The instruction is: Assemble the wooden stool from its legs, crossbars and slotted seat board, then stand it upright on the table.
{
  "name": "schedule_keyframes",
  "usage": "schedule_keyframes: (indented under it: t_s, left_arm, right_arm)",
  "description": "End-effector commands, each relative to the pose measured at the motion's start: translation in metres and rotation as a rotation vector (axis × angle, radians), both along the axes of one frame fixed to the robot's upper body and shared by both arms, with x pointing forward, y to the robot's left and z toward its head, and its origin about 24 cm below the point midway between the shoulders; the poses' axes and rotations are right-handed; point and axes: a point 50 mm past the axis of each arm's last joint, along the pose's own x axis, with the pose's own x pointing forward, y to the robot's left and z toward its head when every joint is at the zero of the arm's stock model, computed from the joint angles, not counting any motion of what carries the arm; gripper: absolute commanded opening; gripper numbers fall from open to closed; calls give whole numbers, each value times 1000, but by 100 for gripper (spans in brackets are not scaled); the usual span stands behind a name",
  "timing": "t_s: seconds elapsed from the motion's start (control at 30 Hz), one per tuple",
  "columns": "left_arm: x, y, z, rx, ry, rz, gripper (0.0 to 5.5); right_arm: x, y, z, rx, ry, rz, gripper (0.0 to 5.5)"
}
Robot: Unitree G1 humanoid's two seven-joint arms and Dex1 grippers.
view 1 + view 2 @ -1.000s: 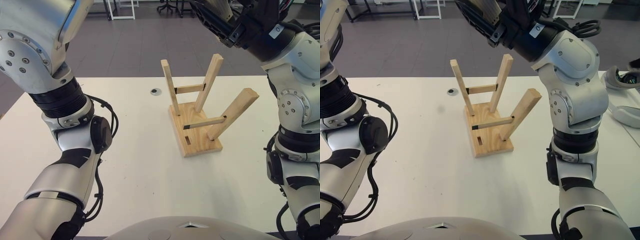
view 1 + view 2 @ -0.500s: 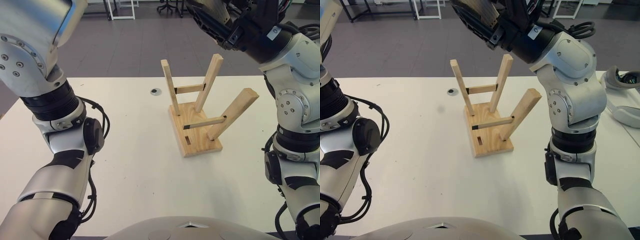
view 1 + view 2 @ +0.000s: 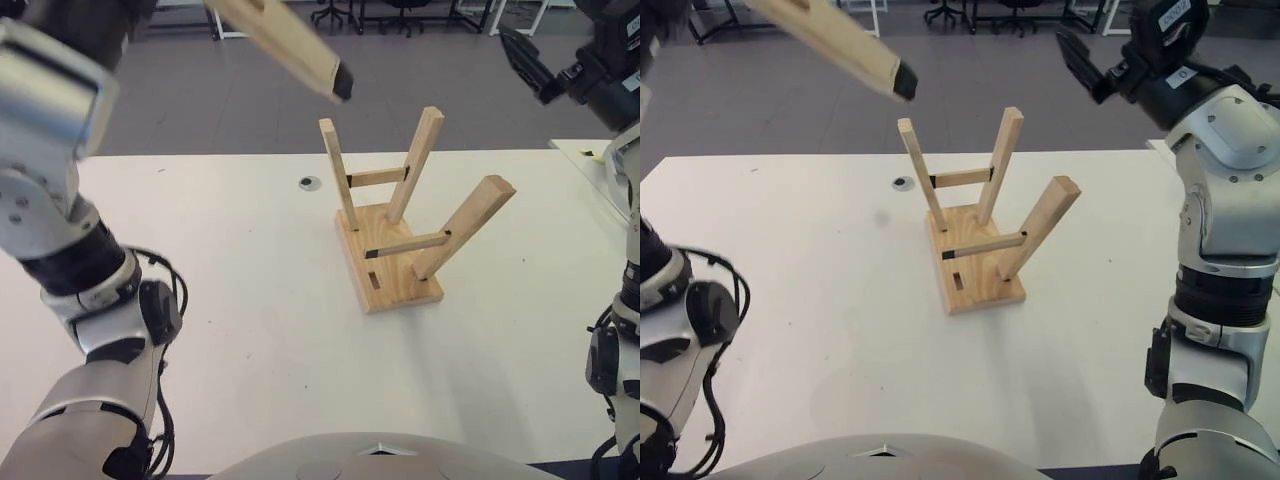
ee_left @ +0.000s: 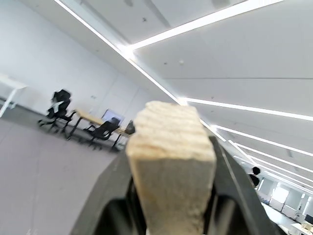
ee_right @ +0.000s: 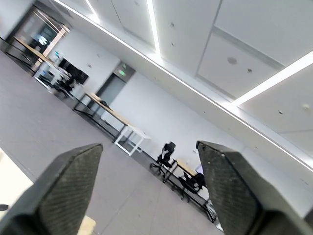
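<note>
The stool sat upside down at the middle of the table. Its seat board lay flat, with three legs pointing up and two crossbars between them. The fourth leg hung high over the far left, clamped in the left gripper. The right gripper was raised on the far right, its fingers spread with nothing between them.

I'd say fitting the last leg was the step in hand. The leg would have to come down into the vacant slot at the board's near-left corner and meet the nearer crossbar's free end. Only then could the stool be turned upright.

The leg's upper end was cut off from the head views, and I couldn't tell how firmly the other legs were seated.
</note>
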Motion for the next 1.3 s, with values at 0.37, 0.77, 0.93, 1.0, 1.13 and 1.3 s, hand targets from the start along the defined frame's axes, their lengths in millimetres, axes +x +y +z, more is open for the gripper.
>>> schedule_keyframes:
  t_s: [0.37,0.77,0.93,1.0,1.13,1.3]
  left_arm:
    - [-20,-8,-153,-25,408,149,104]
    - [-19,-26,-172,-25,459,156,104]
    - [-17,-26,-171,171,421,160,103]
    - [-14,-26,-168,218,397,152,103]
    - [-13,-31,-173,287,417,151,103]
    - [-15,-49,-178,402,462,150,103]
  right_arm:
    - [-8,1,-266,-480,799,-88,359]
    - [-25,60,-265,-566,737,273,359]
    - [-17,46,-261,-570,714,174,359]
    - [-15,41,-260,-572,711,151,359]
    - [-11,41,-259,-591,700,142,359]
    - [-8,41,-257,-604,682,124,359]
